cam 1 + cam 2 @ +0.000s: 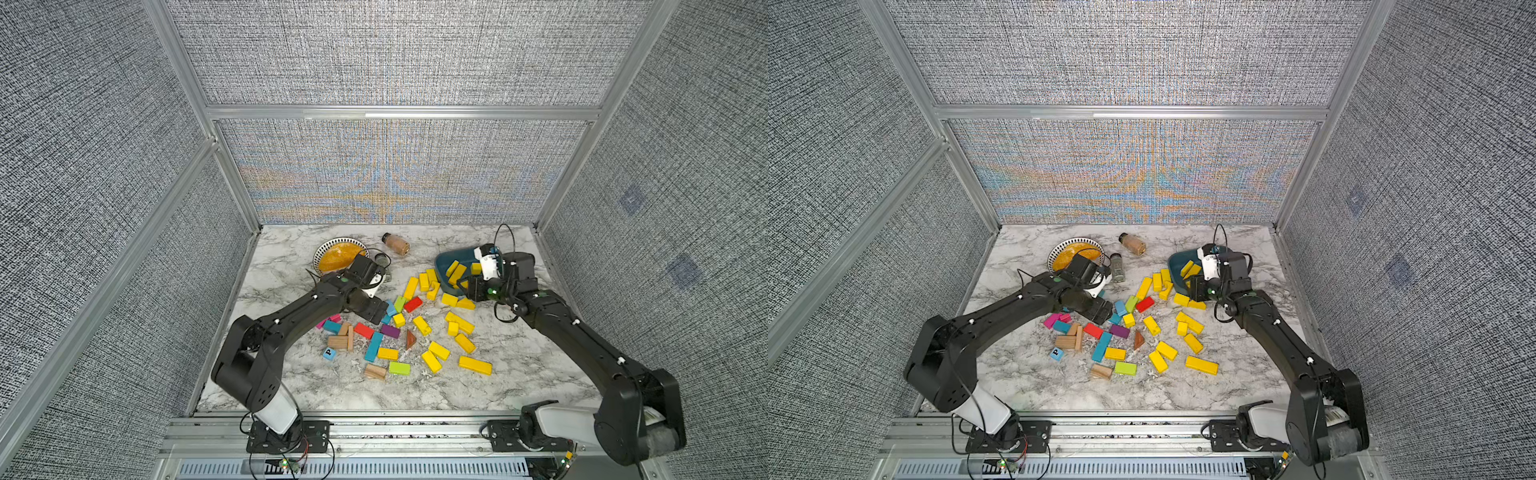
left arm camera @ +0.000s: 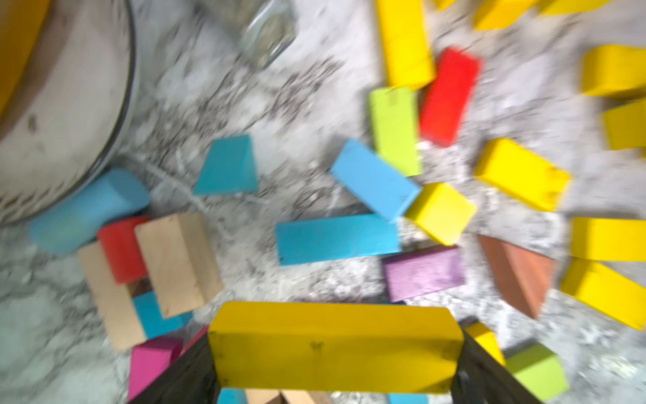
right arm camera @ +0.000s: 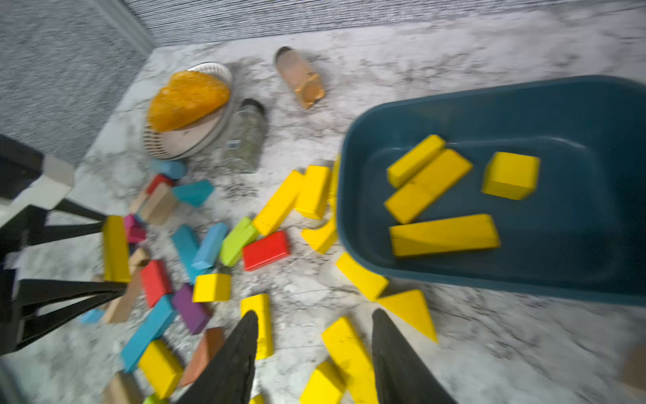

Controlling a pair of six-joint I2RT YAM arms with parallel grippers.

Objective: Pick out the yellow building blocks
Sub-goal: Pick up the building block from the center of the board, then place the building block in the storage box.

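Observation:
Several yellow building blocks lie scattered on the marble table, among them a long bar (image 1: 475, 365) near the front and a bar (image 1: 411, 286) by the bin. More yellow blocks (image 3: 444, 234) rest inside the dark blue bin (image 3: 349, 168) at the back right. My left gripper (image 2: 334, 349) is shut on a yellow bar (image 2: 334, 346), gripping it by its two ends above the mixed pile; in both top views the gripper (image 1: 376, 311) hides this bar. My right gripper (image 3: 314, 314) hangs open and empty over yellow blocks just in front of the bin.
A striped plate (image 1: 332, 242) with an orange item, a glass jar (image 1: 382, 259) and a lying bottle (image 1: 397, 244) sit at the back. Red (image 1: 412, 304), lime (image 1: 399, 368), blue, purple and tan (image 1: 337, 342) blocks mix with the yellow ones. Grey walls enclose the table.

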